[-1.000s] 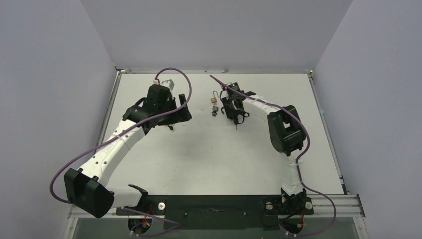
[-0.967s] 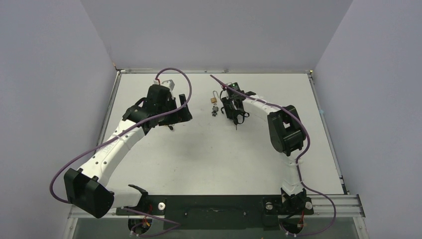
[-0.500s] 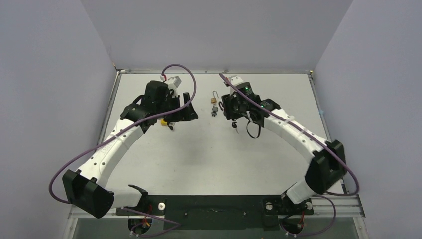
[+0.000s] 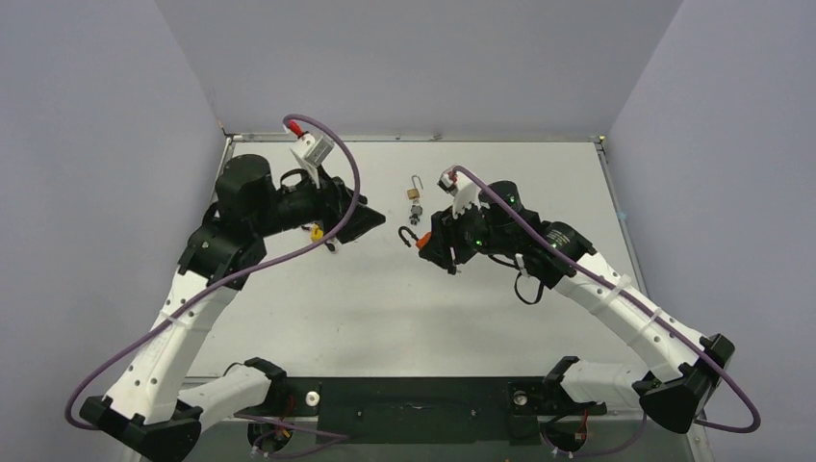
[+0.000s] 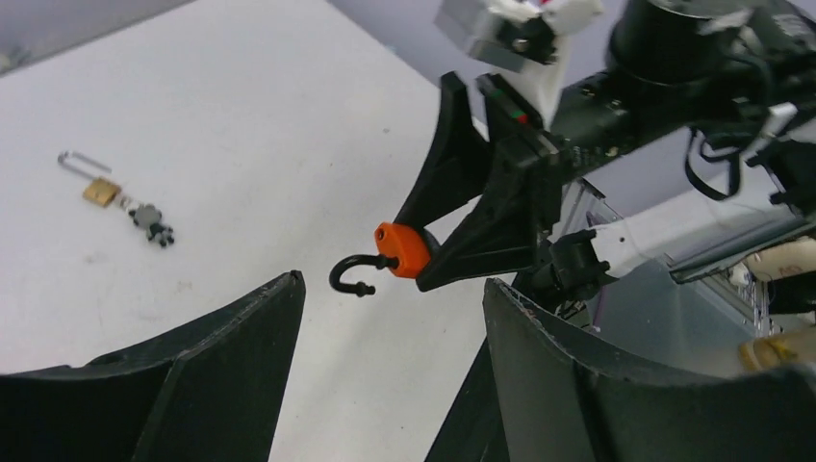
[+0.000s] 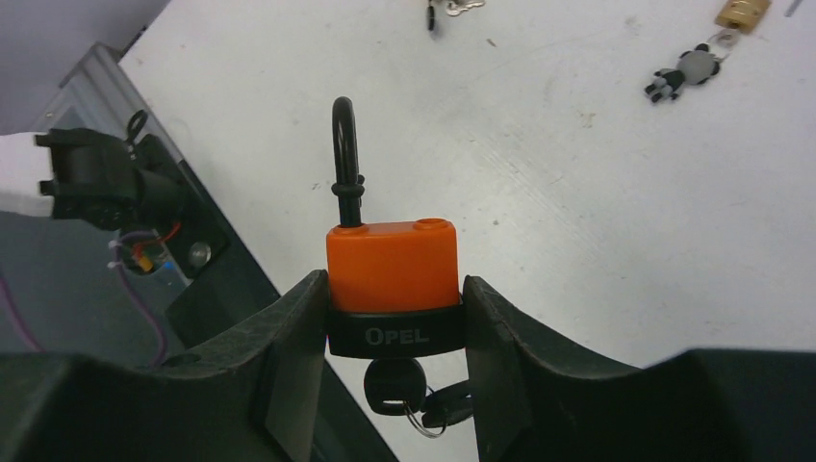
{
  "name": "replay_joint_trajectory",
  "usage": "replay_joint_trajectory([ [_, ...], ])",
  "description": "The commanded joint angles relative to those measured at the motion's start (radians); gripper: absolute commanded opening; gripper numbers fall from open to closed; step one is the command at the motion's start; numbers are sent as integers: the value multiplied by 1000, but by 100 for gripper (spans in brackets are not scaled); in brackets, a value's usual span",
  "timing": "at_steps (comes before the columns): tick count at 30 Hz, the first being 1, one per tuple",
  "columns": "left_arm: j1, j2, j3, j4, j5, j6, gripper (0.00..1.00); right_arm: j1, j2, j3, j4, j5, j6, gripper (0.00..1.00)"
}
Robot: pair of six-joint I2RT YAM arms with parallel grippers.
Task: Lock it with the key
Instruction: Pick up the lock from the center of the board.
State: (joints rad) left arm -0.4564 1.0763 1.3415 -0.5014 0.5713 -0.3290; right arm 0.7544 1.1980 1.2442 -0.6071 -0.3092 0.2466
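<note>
Key (image 6: 389,391) detail is poor: only its dark head and ring show beneath the orange padlock (image 6: 391,265), low in the right wrist view between the fingers. Right gripper (image 6: 395,294) clamps that padlock mid-frame, its black shackle (image 6: 345,144) raised and unlatched. Left gripper (image 5: 390,284) gapes empty. Small brass padlock (image 4: 413,193) lies upper centre on the table (image 4: 385,308).

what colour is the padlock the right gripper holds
Orange padlock, with a black band and black shackle; best in the right wrist view.
</note>
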Motion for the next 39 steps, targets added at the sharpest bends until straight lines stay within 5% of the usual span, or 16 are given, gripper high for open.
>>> replay_joint_trajectory([
  [1, -2, -32, 23, 87, 220, 107, 65, 9, -82, 37, 32, -164, 64, 0],
  [14, -28, 11, 0, 232, 508, 23, 58, 9, -180, 76, 25, -358, 144, 0],
  [28, -177, 87, 72, 34, 455, 151, 48, 8, -210, 106, 22, -394, 143, 0],
  [39, -182, 89, 103, -31, 425, 187, 44, 8, -218, 114, -2, -390, 128, 0],
])
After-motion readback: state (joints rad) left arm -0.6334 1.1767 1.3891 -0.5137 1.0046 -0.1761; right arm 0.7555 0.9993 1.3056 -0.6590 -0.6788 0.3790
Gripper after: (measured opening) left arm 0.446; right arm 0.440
